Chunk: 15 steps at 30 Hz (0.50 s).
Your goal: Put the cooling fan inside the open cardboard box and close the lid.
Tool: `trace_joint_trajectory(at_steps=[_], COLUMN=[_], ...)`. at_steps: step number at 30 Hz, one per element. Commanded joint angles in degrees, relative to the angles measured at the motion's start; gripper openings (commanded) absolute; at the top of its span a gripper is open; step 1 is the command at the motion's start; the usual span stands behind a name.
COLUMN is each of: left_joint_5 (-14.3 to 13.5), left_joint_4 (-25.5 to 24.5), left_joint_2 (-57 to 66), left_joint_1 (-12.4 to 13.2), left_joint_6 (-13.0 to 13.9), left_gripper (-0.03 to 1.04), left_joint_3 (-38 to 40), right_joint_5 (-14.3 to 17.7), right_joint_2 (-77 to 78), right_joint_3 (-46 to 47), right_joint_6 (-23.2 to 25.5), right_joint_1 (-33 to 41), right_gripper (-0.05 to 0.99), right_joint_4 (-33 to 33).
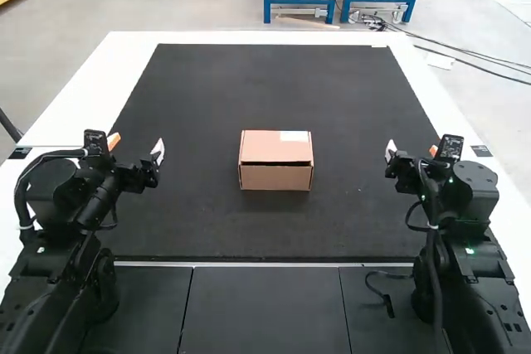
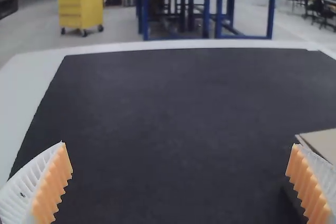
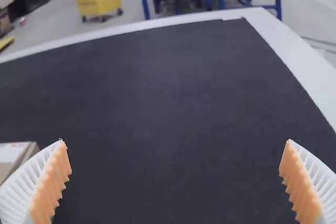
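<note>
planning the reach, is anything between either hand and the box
Nothing visible. Only bare mat lies between the left hand and the box, and between the right hand and the box. The box looks closed.

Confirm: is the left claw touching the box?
Apart. The high view shows the left claw open, off to the side of the box, with a stretch of bare black mat between them.

The brown cardboard box (image 1: 276, 170) sits upright at the middle of the black mat (image 1: 207, 89), its lid (image 1: 270, 147) shut flat, a white label (image 1: 292, 136) on top.
</note>
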State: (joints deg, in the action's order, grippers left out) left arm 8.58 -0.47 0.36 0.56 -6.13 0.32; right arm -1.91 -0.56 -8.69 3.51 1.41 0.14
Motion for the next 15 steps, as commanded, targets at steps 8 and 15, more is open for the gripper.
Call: trace_joint_trajectory(at_steps=[8, 15], left_joint_5=[0.3, 0.3], left_joint_4=[-0.1, -0.1], left_joint_2=[-0.4, -0.4], left_joint_1=[2.9, 3.2], left_joint_6=[0.8, 0.8], left_gripper=[0.97, 0.97], left_joint_3=[-0.3, -0.3], right_joint_5=[2.2, 2.2], right_joint_2=[0.6, 0.6], right_joint_3=[8.7, 8.7], right_joint_6=[-0.3, -0.3], right_joint_1=[1.5, 1.1], right_gripper=[0.91, 0.91], right_joint_4=[0.0, 0.0])
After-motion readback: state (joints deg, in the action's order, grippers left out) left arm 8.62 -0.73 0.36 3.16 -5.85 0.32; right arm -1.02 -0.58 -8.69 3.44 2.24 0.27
